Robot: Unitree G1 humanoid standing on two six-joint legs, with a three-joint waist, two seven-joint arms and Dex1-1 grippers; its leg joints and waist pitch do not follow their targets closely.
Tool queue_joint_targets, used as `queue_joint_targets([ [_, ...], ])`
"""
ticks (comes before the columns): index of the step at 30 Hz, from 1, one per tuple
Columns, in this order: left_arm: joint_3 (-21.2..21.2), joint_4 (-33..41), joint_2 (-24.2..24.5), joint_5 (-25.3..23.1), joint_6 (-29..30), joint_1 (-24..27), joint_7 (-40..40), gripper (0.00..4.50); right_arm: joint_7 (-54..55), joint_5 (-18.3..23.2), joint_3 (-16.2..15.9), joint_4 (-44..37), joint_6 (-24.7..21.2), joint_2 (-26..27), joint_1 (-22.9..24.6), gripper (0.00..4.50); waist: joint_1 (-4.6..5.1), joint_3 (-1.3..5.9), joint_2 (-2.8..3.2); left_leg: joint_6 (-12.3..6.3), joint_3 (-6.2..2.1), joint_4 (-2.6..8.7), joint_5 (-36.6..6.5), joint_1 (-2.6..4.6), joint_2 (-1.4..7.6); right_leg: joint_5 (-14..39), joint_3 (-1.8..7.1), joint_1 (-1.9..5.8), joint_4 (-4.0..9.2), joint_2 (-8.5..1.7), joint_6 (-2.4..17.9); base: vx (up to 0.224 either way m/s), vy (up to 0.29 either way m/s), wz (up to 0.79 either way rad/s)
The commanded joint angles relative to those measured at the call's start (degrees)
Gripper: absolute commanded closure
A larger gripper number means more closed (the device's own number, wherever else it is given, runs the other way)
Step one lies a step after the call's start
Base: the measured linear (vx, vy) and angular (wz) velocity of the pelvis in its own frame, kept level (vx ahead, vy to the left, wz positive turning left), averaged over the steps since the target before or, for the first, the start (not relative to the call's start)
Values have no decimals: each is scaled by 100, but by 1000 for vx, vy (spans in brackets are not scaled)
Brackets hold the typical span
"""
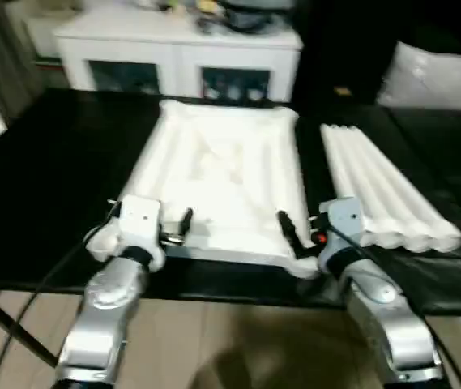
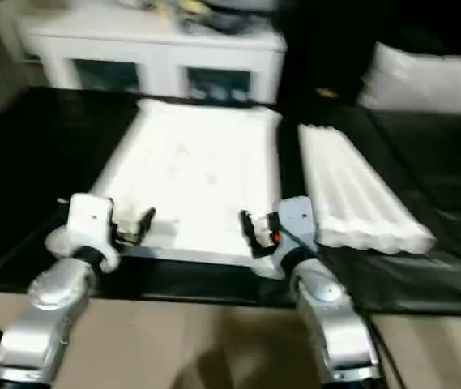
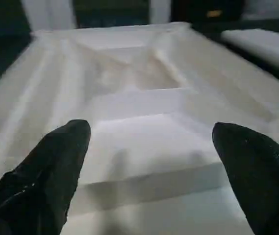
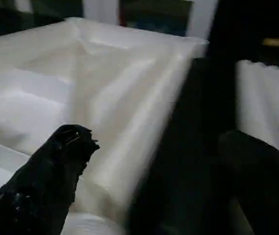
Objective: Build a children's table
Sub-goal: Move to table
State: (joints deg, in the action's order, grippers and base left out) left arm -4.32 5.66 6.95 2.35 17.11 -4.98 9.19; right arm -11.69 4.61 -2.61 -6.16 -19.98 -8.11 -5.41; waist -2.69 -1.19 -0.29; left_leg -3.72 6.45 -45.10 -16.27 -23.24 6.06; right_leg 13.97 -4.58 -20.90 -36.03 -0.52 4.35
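both tools gape wide and empty, left tool (image 1: 183, 220) and right tool (image 1: 288, 231) over the upturned table top (image 1: 222, 174)'s near edge. best swing the right one to the legs (image 1: 384, 194) alongside and grip one squarely near its thick end.

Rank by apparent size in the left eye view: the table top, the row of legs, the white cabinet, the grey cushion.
1. table top
2. white cabinet, farther away, so its true size is unsure
3. row of legs
4. grey cushion, cut off at the picture's edge
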Motion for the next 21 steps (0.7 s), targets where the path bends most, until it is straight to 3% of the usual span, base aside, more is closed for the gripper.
queue_joint_targets([
  [1,129,139,75,-72,34,40,-59,6,-35,32,-73,-105,-108,30,-4,0,-140,280,-1,-73,35,228,-447,-188,-49,-362,470,440,873,-927,1556,0,-208,3],
  [2,159,167,77,-51,65,71,-58,6,-27,127,-41,-141,-258,85,41,0,-162,297,250,-369,-141,757,-46,-69,278,-11,321,451,981,-797,293,-11,-173,14],
  [3,179,187,78,-36,85,94,-56,6,-25,196,-16,-166,-368,126,73,0,-181,352,424,-528,-320,1015,400,150,698,-82,133,376,911,-629,-334,-11,-173,14],
  [4,184,224,107,-42,83,137,-38,6,-61,245,-26,-224,-388,143,135,0,-11,415,435,-1758,-1039,1345,1615,579,1978,438,80,-202,-188,-645,-980,-8,-146,6],
  [5,186,241,129,-45,75,158,-22,6,-88,270,-36,-254,-381,150,167,0,23,362,278,-2240,-871,1108,2907,687,1591,236,451,-621,-480,-803,-836,-5,-113,5],
  [6,202,289,141,-10,82,205,5,6,-110,242,-95,-311,-364,130,217,0,-10,342,218,-2223,-720,989,3260,631,1288,-166,613,-646,-356,-858,-681,-5,-113,5],
  [7,221,357,162,28,83,272,42,6,-135,172,-197,-369,-381,85,268,0,-152,250,75,-1517,-326,812,2368,219,535,-677,766,-300,157,-891,-536,-18,-121,6],
  [8,221,357,162,28,83,272,42,6,-135,172,-197,-369,-381,85,268,0,-227,265,8,-802,-222,784,1554,-74,301,-1488,882,95,159,-1143,-432,-43,-156,2],
  [9,223,423,192,65,80,341,95,6,-145,-39,-348,-383,-187,-18,285,0,-351,212,38,-505,-204,880,1073,4,371,-1161,821,-3,302,-1105,-464,-43,-156,2],
  [10,222,436,200,71,79,353,109,6,-143,-84,-375,-382,-130,-35,285,0,-382,184,15,-58,-151,1036,270,112,413,-283,766,45,354,-970,-416,-57,-132,-1],
  [11,181,520,287,40,22,415,177,6,-143,50,-296,-417,-58,81,286,0,-394,121,70,212,-141,1234,-174,144,446,708,688,85,419,-848,-333,-66,-98,-2],
  [14,227,729,327,202,59,489,327,6,-211,148,-267,-529,-80,116,319,0,-336,62,136,471,-140,1469,-1027,255,563,2261,648,48,563,-789,-25,-66,-69,-1],
  [16,234,734,350,175,63,486,318,6,-242,130,-284,-559,-89,92,349,0,-313,57,180,543,-140,1514,-1149,269,638,1984,629,35,567,-774,141,-30,-22,0],
  [18,251,730,365,159,75,472,326,6,-275,197,-287,-605,-26,91,358,0,-311,54,186,582,-117,1522,-1099,247,653,1635,621,55,553,-773,233,0,0,0],
  [21,266,754,376,163,111,462,345,6,-272,152,-327,-635,159,75,304,0,-313,90,178,584,-106,1496,-711,207,646,985,610,107,498,-784,339,0,0,0],
])
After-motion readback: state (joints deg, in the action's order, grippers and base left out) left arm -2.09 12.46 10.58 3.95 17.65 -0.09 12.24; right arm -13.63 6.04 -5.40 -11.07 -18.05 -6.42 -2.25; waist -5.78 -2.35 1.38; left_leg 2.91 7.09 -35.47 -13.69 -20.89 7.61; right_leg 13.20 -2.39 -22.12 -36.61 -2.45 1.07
